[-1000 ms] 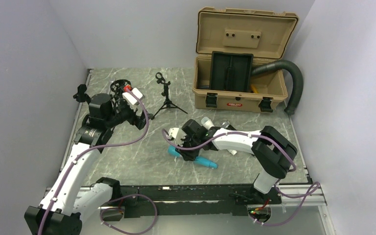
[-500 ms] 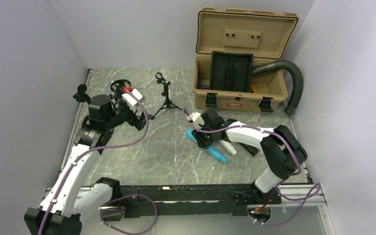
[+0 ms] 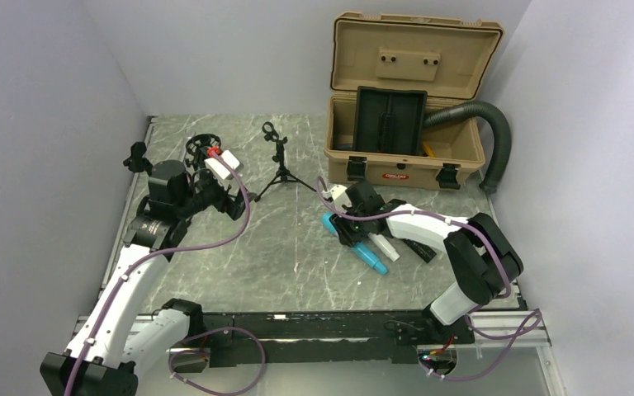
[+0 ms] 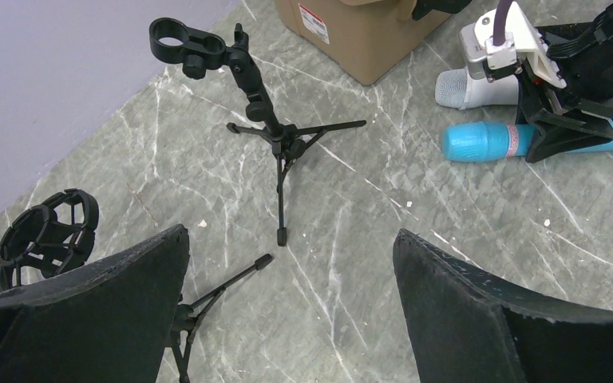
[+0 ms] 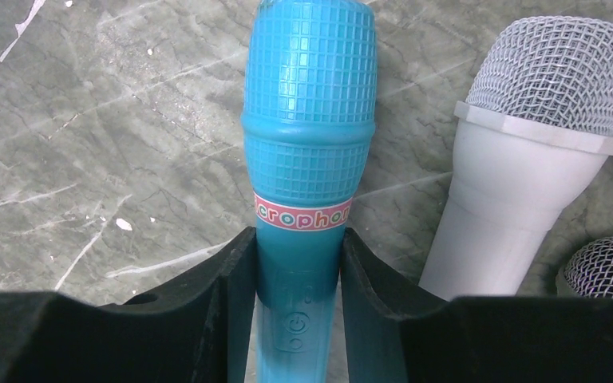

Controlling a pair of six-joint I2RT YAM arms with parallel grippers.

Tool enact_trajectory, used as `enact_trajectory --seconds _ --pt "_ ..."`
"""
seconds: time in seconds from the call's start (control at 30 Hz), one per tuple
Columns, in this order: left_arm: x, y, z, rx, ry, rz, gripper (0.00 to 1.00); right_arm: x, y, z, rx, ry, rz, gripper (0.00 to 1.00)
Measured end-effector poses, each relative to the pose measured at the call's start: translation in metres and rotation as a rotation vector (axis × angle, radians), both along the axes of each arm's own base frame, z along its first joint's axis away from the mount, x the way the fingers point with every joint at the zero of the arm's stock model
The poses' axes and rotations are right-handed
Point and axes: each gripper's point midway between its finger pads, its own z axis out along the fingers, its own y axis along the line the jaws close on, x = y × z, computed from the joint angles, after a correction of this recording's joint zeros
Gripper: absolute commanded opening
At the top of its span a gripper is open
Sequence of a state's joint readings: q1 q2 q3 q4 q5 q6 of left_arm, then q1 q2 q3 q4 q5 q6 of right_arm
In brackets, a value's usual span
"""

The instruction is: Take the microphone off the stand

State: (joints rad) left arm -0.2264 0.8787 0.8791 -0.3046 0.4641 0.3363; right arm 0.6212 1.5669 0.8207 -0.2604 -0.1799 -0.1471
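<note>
My right gripper [image 5: 299, 239] is shut on the body of a blue toy microphone [image 5: 310, 120], jaws pressed on both sides just below its pink label. In the top view the gripper [image 3: 348, 235] holds the blue microphone [image 3: 371, 261] low at the table, beside a white microphone [image 3: 385, 248]. The black tripod stand [image 3: 279, 161] stands at the back with an empty clip; it also shows in the left wrist view [image 4: 259, 104]. My left gripper [image 4: 289, 235] is open and empty, held well above the table to the left of that stand.
A second black stand with a round shock mount [image 4: 48, 235] stands to the left of my left gripper. A white microphone [image 5: 519, 159] and a grey mesh head [image 5: 607, 267] lie right of the blue one. An open tan case [image 3: 404, 99] and a grey hose [image 3: 495, 140] are at the back right.
My right gripper has carried the blue microphone from the front middle of the table to the right and farther back, next to the white microphone. My left arm has barely moved.
</note>
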Motion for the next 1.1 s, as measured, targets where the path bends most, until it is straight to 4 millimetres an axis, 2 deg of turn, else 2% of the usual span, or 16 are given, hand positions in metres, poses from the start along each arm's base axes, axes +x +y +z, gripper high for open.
enact_trajectory --seconds 0.4,0.73,1.1 --pt "0.0000 -0.0001 0.0000 -0.002 0.001 0.000 0.99 0.0017 -0.0035 -0.0013 -0.017 -0.008 -0.013 0.17" --pt "-0.0002 -0.0004 -0.0003 -0.007 0.006 0.002 0.99 0.0017 -0.0037 -0.0014 -0.018 -0.009 -0.013 0.37" --pt "-0.0018 -0.0001 -0.0009 -0.008 0.001 0.002 0.99 0.0016 -0.0037 -0.0014 -0.017 -0.008 -0.013 0.46"
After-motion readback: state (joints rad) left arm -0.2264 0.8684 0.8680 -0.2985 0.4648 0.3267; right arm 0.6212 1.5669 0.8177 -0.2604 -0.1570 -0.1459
